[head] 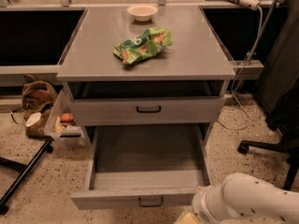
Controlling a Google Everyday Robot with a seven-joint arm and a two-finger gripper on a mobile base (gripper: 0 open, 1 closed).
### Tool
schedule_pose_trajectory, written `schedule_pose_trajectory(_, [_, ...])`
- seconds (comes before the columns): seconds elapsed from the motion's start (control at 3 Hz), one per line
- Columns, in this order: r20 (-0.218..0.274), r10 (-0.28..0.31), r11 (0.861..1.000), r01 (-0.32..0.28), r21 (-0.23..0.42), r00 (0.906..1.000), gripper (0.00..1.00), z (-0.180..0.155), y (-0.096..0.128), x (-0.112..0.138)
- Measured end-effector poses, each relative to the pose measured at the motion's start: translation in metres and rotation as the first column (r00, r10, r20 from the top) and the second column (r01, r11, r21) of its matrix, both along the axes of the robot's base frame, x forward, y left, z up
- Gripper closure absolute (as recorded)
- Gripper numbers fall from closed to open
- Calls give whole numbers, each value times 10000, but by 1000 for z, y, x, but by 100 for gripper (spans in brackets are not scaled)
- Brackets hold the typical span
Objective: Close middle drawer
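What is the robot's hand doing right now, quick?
Hand: cannot be told. It is low at the bottom edge, by the right front corner of the pulled-out middle drawer, mostly out of view.
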State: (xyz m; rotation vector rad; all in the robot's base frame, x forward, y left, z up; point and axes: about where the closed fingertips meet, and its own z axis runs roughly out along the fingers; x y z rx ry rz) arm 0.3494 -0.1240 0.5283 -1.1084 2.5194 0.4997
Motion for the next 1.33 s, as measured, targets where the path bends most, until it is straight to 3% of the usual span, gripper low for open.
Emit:
schedule_pose_trajectory(0.33, [15, 6, 10000, -6, -12, 10000, 0, 1, 0, 0])
schedule_pose_trajectory(0.67, [-239, 57, 9999, -60, -110, 9997, 0, -19, -6, -4])
schedule_pose_trajectory(1.0, [-922, 121, 9999, -116, 60, 9957, 0, -58, -30, -9])
schedule_pose_trajectory(1.33, [-1603, 471, 9982, -406, 433, 9859, 0, -104, -39, -14])
